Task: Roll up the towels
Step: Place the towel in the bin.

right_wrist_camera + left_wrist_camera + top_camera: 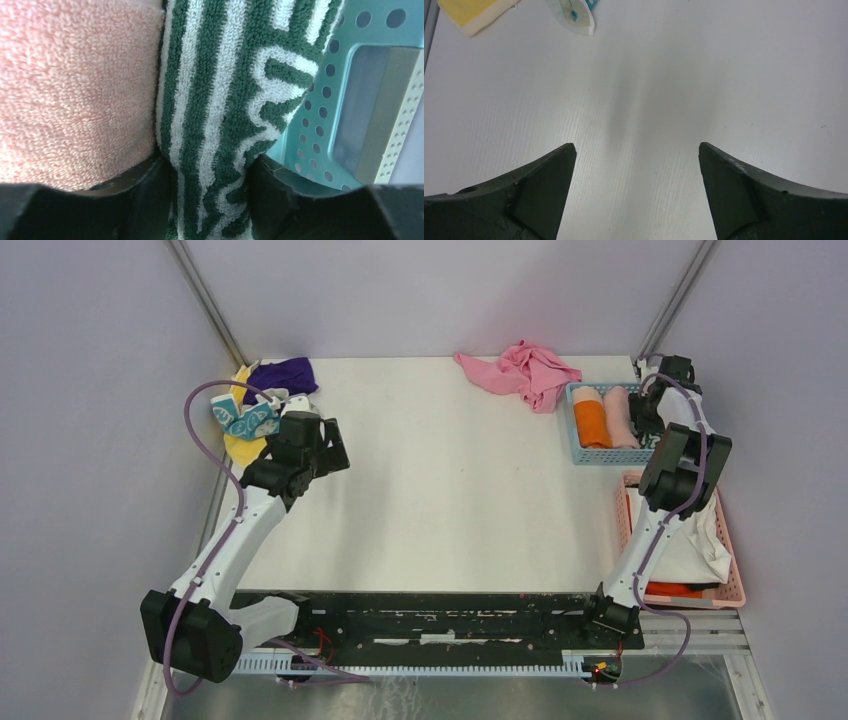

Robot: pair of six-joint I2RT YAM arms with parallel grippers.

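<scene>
The striped towel (pixel 215 75) (dark green and white terry) stands in the blue basket (pixel 320 125), against a pink roll (pixel 75 90). The right gripper (pixel 210 165) has its 2 fingers touching either side of it; squeezing or merely flanking, I cannot tell. The left gripper (pixel 636 150) gapes wide above the table (pixel 649 75), holding nothing. 3 loose towels (pixel 245 418) lie heaped at the far-left corner.

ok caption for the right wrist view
Green-and-white striped towel between fingers of right gripper, beside pink roll in blue basket

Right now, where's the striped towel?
Right wrist view: striped towel between the right jaws, in the blue basket at the table's far right, against the pink roll.
</scene>
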